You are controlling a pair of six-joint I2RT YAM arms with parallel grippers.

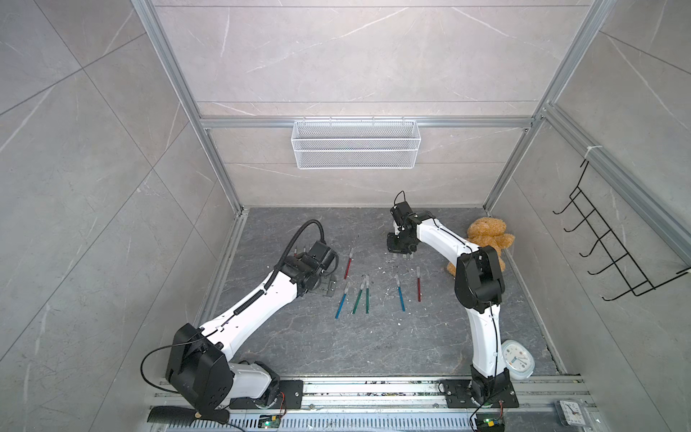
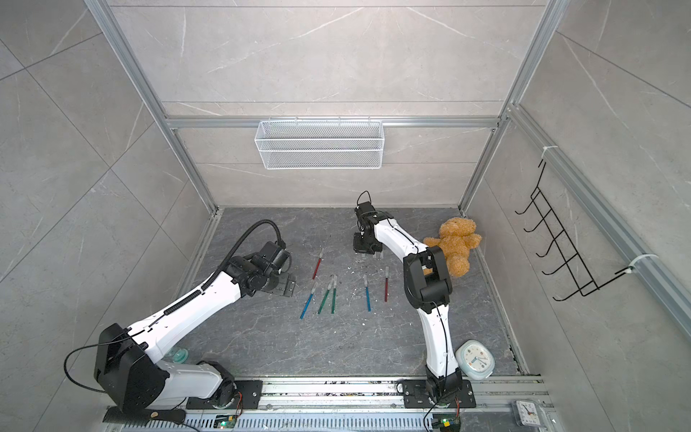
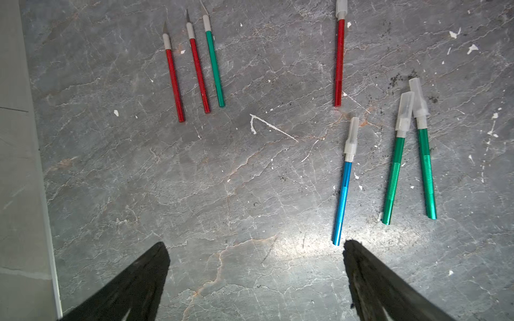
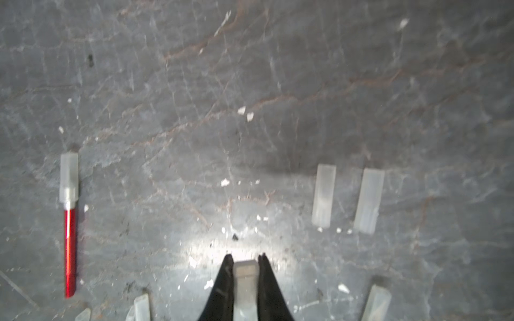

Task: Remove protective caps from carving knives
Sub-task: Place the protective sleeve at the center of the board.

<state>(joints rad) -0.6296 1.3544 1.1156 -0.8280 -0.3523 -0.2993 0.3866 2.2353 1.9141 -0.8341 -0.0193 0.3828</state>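
Grey slate counter (image 1: 374,348); left claw (image 3: 254,244) spread wide, empty, over bare counter, near butt of capped blue knife (image 3: 344,189). Right claw (image 4: 246,257) clamped on clear cap (image 4: 244,278); two loose caps (image 4: 324,194) side by side on counter nearby. Three uncapped knives (image 3: 199,75) in row, two red, one green. Six capped knives (image 1: 358,297) lie mid-counter between arms.
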